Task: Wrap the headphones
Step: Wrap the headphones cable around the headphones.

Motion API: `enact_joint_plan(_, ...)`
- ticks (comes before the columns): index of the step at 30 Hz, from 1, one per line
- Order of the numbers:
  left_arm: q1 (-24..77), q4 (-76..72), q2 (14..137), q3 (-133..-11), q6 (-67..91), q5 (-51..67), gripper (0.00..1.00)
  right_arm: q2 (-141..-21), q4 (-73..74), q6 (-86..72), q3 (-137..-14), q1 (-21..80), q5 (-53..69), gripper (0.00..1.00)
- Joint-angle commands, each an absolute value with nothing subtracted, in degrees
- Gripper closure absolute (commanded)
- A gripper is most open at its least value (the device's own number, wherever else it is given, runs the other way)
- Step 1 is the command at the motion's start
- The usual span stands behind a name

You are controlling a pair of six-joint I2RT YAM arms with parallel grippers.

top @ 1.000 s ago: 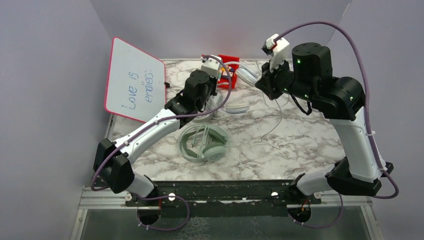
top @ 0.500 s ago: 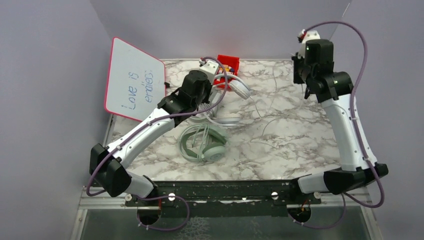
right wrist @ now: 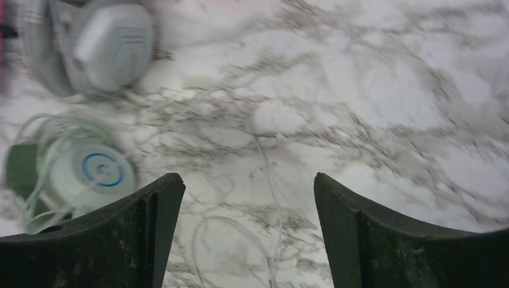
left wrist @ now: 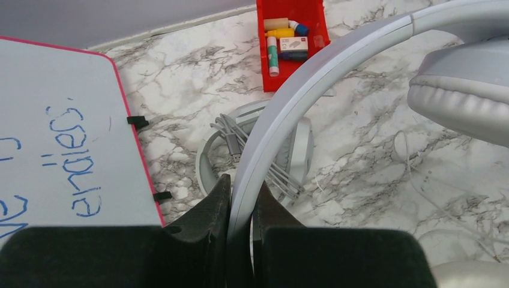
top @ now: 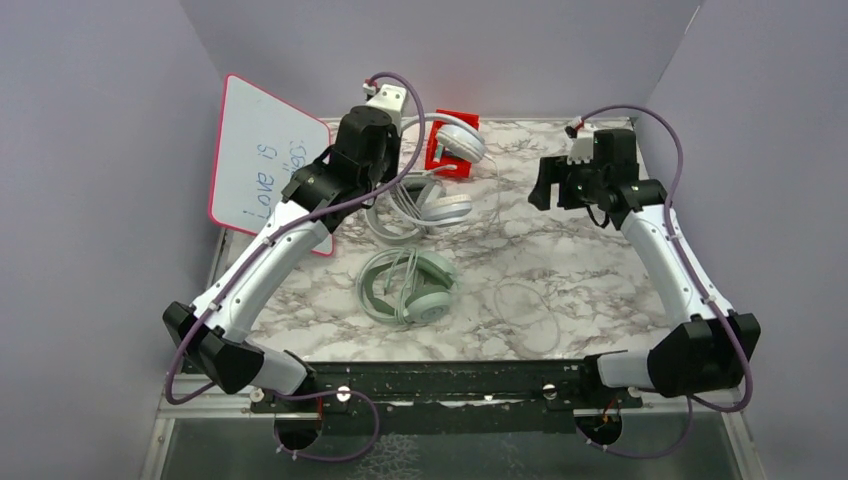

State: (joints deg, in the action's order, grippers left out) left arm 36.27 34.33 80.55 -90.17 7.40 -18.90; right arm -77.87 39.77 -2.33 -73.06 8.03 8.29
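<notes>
Wrapping step: left gripper (left wrist: 241, 195) clamps grey-white headset (left wrist: 312, 78) band; right gripper (right wrist: 249, 192) apart, empty. Next: pick loose cable (right wrist: 267, 183), wind.

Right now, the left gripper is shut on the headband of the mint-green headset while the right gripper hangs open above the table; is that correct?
Not quite: the left gripper is shut on the headband of the grey-white headset, as the left wrist view shows. The mint-green headset lies free on the table. The right gripper does hang open above the table.
</notes>
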Motion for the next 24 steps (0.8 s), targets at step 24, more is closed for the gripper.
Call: enact_joint_plan(24, 25.8, 45.7, 82.6, -110.5, 17.3, 9.3, 1.00, -74.6, -32.1, -9.0, -45.2, 11.8, 71.8, 0.20)
